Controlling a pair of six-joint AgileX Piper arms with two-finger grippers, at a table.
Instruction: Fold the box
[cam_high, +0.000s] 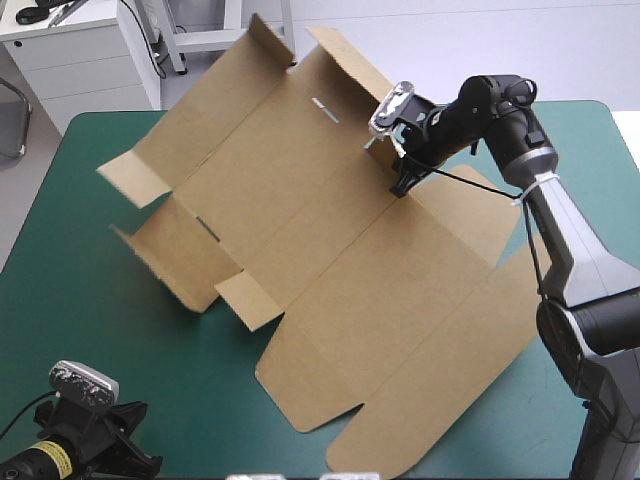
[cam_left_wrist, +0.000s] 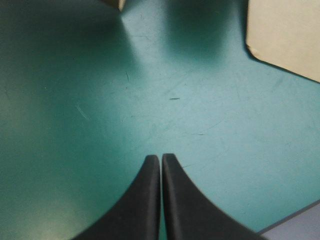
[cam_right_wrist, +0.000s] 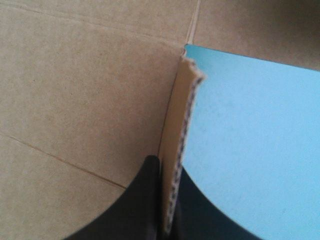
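1. Closest to the lens, the left gripper (cam_left_wrist: 160, 157) hung over bare teal-green cover (cam_left_wrist: 75, 100), its black fingers pressed together in a point and holding nothing; it sat at the table's near left corner, clear of the box.
2. The brown box (cam_high: 330, 270) lay as a cut sheet across the middle of the table; its near half rested flat, while its far half stood tilted up off the cover, side flaps (cam_high: 135, 175) splayed.
3. The right gripper (cam_right_wrist: 167, 165) was all but closed on the sheet's right-hand edge, corrugated board pinched between its fingers; whether it gripped a flap or the main panel was hard to tell.
4. I judged the step in hand to be lowering the far panel along its crease; the next move would probably call for laying that panel flat on the table, with the left gripper staying idle at the near left corner.
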